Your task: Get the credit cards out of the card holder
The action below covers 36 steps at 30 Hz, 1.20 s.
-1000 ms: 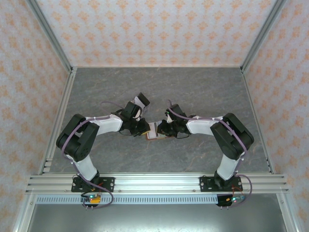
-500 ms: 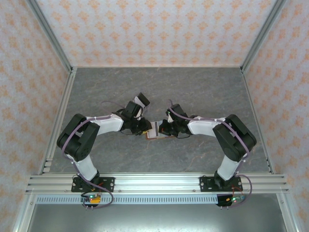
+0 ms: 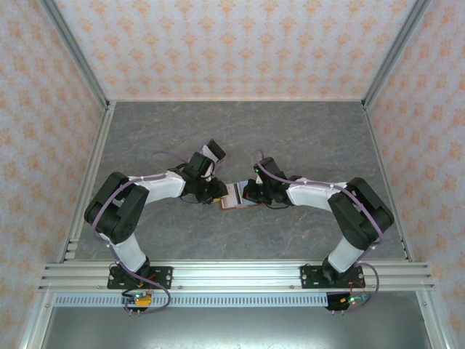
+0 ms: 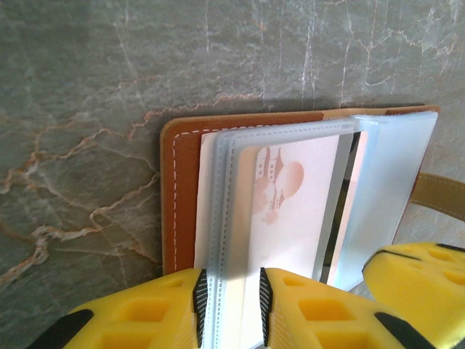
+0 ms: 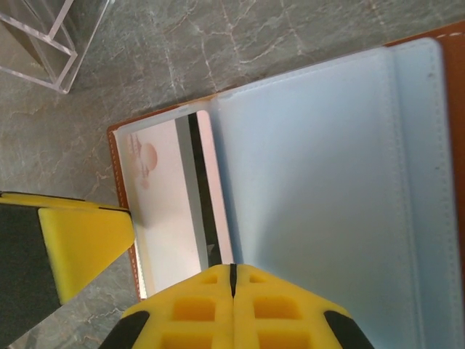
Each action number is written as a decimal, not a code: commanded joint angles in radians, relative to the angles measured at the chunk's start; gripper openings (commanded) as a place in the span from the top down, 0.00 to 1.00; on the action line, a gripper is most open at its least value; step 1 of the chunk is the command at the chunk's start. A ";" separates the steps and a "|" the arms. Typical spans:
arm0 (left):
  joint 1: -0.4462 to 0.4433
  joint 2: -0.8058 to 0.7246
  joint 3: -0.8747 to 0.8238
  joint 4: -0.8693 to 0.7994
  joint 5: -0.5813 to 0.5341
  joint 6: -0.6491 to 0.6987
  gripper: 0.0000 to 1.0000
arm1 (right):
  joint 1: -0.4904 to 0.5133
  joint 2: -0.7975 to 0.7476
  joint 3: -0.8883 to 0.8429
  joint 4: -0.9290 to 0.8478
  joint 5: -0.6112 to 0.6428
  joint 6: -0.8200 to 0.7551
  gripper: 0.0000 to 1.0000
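With the left claw (image 4: 230, 309) partly open on the clear sleeve pages, I pin the card holder (image 4: 178, 196) open and flat near the worktop (image 3: 290, 138) centre, so it should not slide during a pull. The right claw (image 5: 232, 280) has its fingers pressed together at the end of the credit card (image 5: 167, 211) with the black stripe; I cannot tell whether the card's edge is pinched between them. Likely step: drawing that card out. The left claw sits just beside the pull path. A clear box (image 5: 36, 43) stands beyond the holder's corner.

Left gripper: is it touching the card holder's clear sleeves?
Touching. In the left wrist view the left gripper has its yellow fingers a little apart on the clear sleeves of the card holder.
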<state>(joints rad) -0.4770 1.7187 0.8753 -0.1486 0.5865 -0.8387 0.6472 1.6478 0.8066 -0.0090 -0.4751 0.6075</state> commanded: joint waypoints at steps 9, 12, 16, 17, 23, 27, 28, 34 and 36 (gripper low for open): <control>-0.007 -0.077 0.029 -0.028 0.001 0.021 0.79 | -0.002 0.023 0.029 -0.044 -0.019 -0.018 0.98; -0.009 -0.060 0.032 -0.024 0.000 0.018 0.79 | -0.002 0.022 0.037 -0.045 -0.020 -0.014 0.89; -0.008 -0.023 0.037 -0.018 -0.003 0.012 0.80 | -0.002 0.023 0.055 -0.043 -0.036 -0.014 0.81; -0.008 -0.013 0.037 -0.014 -0.004 0.011 0.80 | -0.003 0.027 0.060 -0.044 -0.041 -0.017 0.80; -0.008 0.023 0.033 -0.001 0.001 0.006 0.81 | -0.003 0.065 0.081 -0.041 -0.066 -0.017 0.76; -0.009 0.036 0.024 -0.005 -0.003 0.009 0.83 | -0.003 0.086 0.102 -0.065 -0.041 -0.024 0.76; -0.008 0.039 0.021 -0.010 -0.006 0.010 0.84 | -0.003 0.090 0.114 -0.085 -0.026 -0.027 0.76; -0.007 0.045 0.021 -0.073 -0.059 0.024 0.86 | -0.003 0.120 0.141 -0.119 -0.005 -0.047 0.74; -0.007 0.047 0.020 -0.080 -0.065 0.027 0.87 | -0.003 0.125 0.140 -0.116 -0.010 -0.050 0.74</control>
<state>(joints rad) -0.4782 1.7393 0.8913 -0.1677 0.5831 -0.8364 0.6472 1.7561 0.9287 -0.0929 -0.5125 0.5808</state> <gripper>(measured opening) 0.136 0.259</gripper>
